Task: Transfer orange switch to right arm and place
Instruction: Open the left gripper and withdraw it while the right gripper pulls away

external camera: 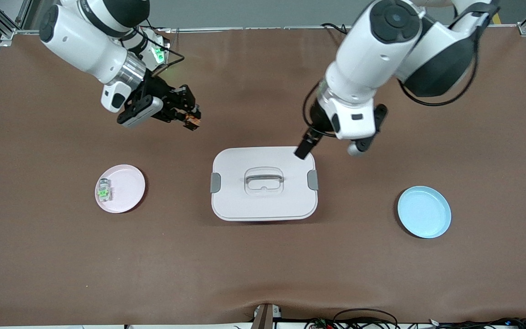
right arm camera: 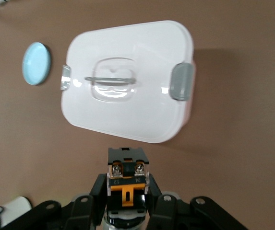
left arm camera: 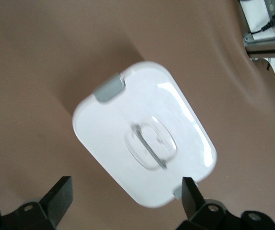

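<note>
Up over the table beside the white box (external camera: 263, 201), the right gripper (external camera: 189, 119) is squeezing the orange switch (right arm camera: 125, 178), while the left gripper (external camera: 331, 147) is hanging wide apart over the box's corner.

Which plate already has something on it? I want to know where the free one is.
The pink plate, toward the right arm's end, carries a clear block with green marks. The blue plate, toward the left arm's end, holds nothing.

White arms (external camera: 372, 59), black joint caps, silver wrist rings, black cables.
</note>
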`<state>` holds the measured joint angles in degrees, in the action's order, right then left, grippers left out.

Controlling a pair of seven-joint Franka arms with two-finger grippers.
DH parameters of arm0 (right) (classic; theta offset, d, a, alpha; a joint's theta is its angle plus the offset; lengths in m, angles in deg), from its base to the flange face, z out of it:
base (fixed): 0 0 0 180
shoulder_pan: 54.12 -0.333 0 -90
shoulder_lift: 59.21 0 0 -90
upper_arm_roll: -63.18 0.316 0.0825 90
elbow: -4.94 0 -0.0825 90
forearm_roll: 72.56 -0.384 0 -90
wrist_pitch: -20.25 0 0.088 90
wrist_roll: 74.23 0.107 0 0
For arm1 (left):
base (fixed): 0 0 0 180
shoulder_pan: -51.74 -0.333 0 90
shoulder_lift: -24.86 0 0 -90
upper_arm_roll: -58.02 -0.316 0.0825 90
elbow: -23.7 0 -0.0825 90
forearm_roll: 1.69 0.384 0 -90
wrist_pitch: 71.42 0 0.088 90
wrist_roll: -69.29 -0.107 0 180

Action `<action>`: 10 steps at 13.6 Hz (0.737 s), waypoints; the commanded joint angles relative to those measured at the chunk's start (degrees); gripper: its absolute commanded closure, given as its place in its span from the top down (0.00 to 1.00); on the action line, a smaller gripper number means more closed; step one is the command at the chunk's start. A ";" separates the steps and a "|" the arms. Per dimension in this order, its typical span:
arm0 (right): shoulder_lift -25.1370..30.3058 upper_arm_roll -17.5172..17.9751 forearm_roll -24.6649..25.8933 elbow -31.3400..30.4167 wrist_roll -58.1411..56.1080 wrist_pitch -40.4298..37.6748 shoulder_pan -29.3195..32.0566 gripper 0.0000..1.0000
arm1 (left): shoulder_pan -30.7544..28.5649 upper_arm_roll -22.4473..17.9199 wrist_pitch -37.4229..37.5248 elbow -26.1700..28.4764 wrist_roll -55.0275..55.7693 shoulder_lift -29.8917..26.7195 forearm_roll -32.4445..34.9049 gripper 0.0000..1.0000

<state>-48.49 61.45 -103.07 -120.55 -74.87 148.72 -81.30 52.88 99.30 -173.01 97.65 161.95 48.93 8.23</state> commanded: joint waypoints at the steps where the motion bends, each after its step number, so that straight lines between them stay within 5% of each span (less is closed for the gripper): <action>1: 0.01 0.68 8.59 2.71 -2.16 -5.41 2.21 0.00 | -3.85 0.12 3.92 1.55 -9.31 -2.45 2.73 1.00; 10: -1.84 0.68 18.01 4.56 -21.75 -13.07 12.22 0.00 | -16.78 0.38 8.68 1.29 -38.59 -2.80 6.51 1.00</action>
<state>-48.93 61.32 -87.97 -117.45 -91.77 137.37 -71.57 38.09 99.11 -165.21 97.73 127.42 48.03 13.77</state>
